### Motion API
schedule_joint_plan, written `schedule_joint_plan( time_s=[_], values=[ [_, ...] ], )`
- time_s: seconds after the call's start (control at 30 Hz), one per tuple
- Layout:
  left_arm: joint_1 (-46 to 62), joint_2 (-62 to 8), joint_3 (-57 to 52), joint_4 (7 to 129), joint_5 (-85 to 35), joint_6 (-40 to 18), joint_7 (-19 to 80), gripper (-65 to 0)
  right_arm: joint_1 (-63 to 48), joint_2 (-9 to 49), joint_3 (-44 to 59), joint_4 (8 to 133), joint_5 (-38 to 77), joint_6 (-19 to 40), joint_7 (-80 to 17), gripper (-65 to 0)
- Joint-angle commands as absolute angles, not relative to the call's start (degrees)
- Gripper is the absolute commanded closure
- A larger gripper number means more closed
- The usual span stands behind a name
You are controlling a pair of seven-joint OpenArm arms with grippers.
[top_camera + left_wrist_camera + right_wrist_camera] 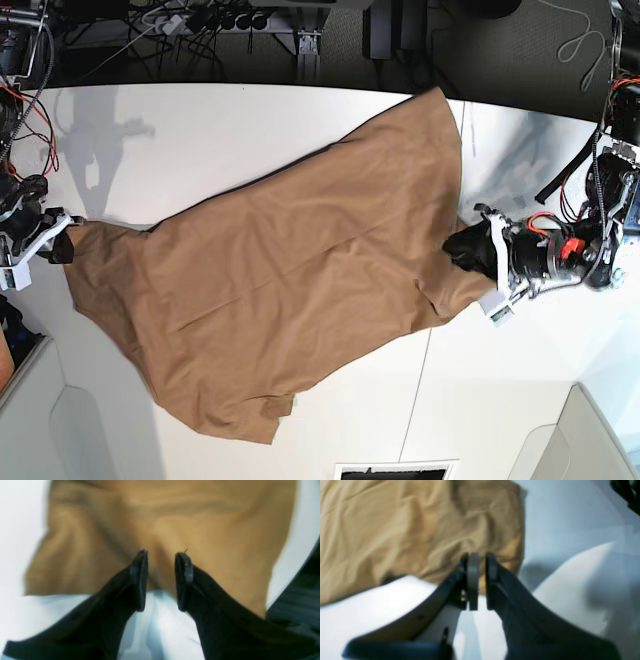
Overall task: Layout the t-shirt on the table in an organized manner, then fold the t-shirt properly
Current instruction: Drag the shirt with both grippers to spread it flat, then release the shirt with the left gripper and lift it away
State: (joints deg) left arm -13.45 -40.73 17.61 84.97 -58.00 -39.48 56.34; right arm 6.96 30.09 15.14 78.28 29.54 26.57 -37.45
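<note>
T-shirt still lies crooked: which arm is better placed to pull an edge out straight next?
Probably the left gripper: its jaws straddle a fold of the t-shirt. The right gripper shows only a narrow gap, at the opposite edge.

The t-shirt is soft matt cloth, caramel brown, finely woven, creased and rumpled all over, with deeper folds toward 9 o'clock in the base view; the bench is a smooth white top with a faint sheen; the left tool has matt black fingers that look like moulded plastic; the right tool has dark matt fingers and one smooth grey pad, rubbery in look.
</note>
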Motion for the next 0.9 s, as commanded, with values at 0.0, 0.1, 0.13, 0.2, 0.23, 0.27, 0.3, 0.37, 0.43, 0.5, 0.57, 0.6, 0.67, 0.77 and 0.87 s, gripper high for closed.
schedule_joint_plan(
  time_s=[0.0, 0.1, 0.13, 0.2, 0.23, 0.27, 0.3, 0.37, 0.43, 0.5, 0.57, 0.6, 0.67, 0.77, 0.87],
  values=[
    [-12.93, -41.25, 16.23, 87.46, -58.63, -40.0, 55.46, -18.9, 9.08, 30.52, 15.57, 77.47, 29.71, 26.76, -35.99, -5.9],
    [-8.38, -40.36, 14.92, 88.64, -58.0, -40.0, 55.29, -18.9, 12.36, 28.25, 15.55, 72.29, 28.67, 26.81, -35.92, -5.9],
    [-7.03, -39.94, 14.92, 88.51, -57.56, -40.0, 55.31, -18.9, 13.61, 27.64, 15.49, 70.65, 28.1, 26.81, -35.79, -5.8],
    [-4.64, -38.94, 14.92, 88.47, -55.27, -40.0, 54.28, -18.9, 16.03, 26.96, 15.49, 67.81, 27.38, 26.81, -35.77, -5.8],
    [-3.86, -38.39, 14.92, 88.33, -52.93, -40.0, 53.08, -18.9, 17.28, 26.76, 15.49, 66.61, 27.18, 26.76, -35.75, -5.7],
    [-3.36, -37.71, 14.92, 88.09, -50.33, -40.0, 51.64, -18.9, 18.48, 26.65, 15.46, 65.69, 27.07, 26.79, -35.77, -4.3],
    [-2.9, -37.19, 14.92, 87.59, -47.75, -40.0, 50.02, -18.9, 19.44, 26.61, 15.46, 64.88, 26.72, 26.81, -35.83, -1.0],
    [-2.37, -36.45, 14.92, 85.97, -43.62, -40.0, 47.68, -18.9, 20.18, 26.74, 15.46, 63.9, 24.73, 26.85, -36.27, 0.0],
    [-2.39, -36.03, 14.92, 83.22, -40.95, -40.0, 46.89, -18.9, 19.84, 27.18, 15.46, 63.05, 22.96, 26.98, -37.41, 0.0],
    [-2.44, -36.05, 14.92, 79.81, -38.87, -40.0, 45.06, -18.9, 18.33, 27.88, 15.46, 62.83, 23.18, 27.99, -37.76, 0.0],
    [-3.14, -36.01, 14.92, 76.36, -36.75, -40.0, 42.89, -18.9, 16.56, 28.47, 15.46, 62.83, 24.56, 29.17, -37.85, 0.0],
    [-3.75, -36.03, 14.92, 74.96, -36.03, -40.0, 42.09, -18.9, 15.7, 28.84, 15.46, 62.83, 26.3, 29.89, -38.11, 0.0],
    [-5.26, -36.01, 14.92, 72.95, -35.0, -40.0, 41.74, -18.9, 13.93, 29.69, 15.46, 62.89, 30.0, 30.33, -39.88, 0.0],
    [-7.6, -36.05, 14.92, 71.4, -34.22, -40.0, 41.76, -18.9, 10.74, 30.96, 15.51, 63.46, 35.66, 30.5, -44.18, 0.0],
    [-9.85, -36.05, 14.92, 70.67, -30.83, -40.0, 40.07, -18.9, 6.48, 31.64, 15.59, 65.84, 40.34, 31.59, -46.94, 0.0]
  ],
)
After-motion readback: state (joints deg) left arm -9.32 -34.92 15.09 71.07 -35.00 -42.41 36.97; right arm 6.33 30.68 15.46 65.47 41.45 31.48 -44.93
